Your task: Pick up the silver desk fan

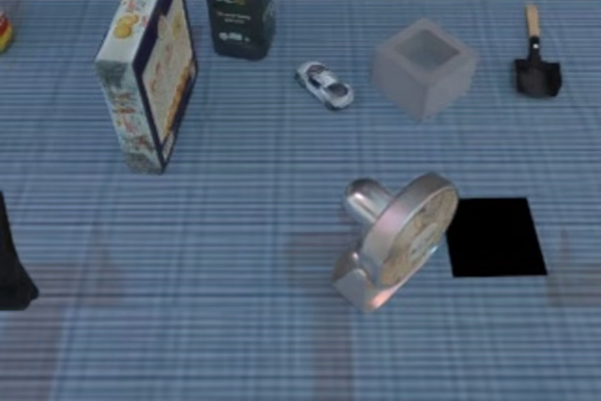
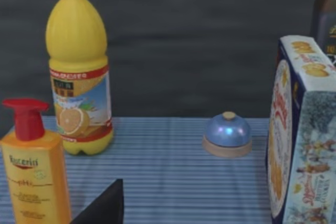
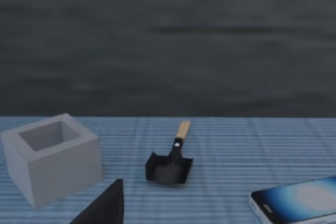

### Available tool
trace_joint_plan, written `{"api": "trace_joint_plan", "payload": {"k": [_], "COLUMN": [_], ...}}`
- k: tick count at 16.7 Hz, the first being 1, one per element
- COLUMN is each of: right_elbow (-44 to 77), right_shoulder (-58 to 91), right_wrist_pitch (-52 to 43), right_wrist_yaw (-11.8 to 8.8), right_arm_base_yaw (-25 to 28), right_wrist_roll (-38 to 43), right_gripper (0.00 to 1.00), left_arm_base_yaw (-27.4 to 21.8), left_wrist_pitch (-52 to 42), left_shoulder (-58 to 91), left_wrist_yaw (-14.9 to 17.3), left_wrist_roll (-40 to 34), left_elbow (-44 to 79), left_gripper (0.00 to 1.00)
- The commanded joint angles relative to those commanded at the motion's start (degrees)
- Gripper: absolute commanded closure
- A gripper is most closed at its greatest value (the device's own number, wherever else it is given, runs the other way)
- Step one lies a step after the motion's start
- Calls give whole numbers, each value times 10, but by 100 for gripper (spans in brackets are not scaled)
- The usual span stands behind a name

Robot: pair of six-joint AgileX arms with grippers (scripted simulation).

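Note:
The silver desk fan (image 1: pixel 399 241) stands right of the table's middle in the top view. Its round disc head has a pale cream-gold face turned toward the right, a stubby rear housing (image 1: pixel 364 204) points left and back, and a small silver base (image 1: pixel 355 286) sits toward the front. Nothing touches it. My left arm (image 1: pixel 13 265) is a dark shape at the table's far left edge, well away from the fan. My right arm is outside the top view. Each wrist view shows only a dark wedge of its own gripper and no fan.
A black square patch (image 1: pixel 496 237) lies just right of the fan. Behind it are a hollow grey cube (image 1: pixel 423 68), small silver toy car (image 1: pixel 325 84), black shovel (image 1: pixel 536 70), dark oil bottle (image 1: pixel 240 2) and cereal box (image 1: pixel 150 58). Juice bottle (image 2: pixel 79 66), pump bottle (image 2: pixel 32 177), bell (image 2: pixel 227 135), phone (image 3: pixel 296 200).

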Motion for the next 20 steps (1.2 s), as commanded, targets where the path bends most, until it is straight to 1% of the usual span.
{"api": "trace_joint_plan", "payload": {"k": [4, 8, 12, 20], "right_elbow": [16, 113, 281, 713], "right_shoulder": [18, 126, 316, 782], "right_wrist_pitch": [-17, -111, -255, -566], "right_wrist_yaw": [0, 4, 7, 4], "right_arm_base_yaw": [7, 45, 104, 250], "right_wrist_roll": [14, 94, 228, 567], "right_gripper": [0, 0, 0, 0], "left_arm_base_yaw": [0, 0, 0, 0], "left_wrist_pitch": [0, 0, 0, 0], "left_shoulder": [0, 0, 0, 0], "left_wrist_yaw": [0, 0, 0, 0], "left_wrist_roll": [0, 0, 0, 0], "left_elbow": [0, 0, 0, 0], "left_gripper": [0, 0, 0, 0]}}
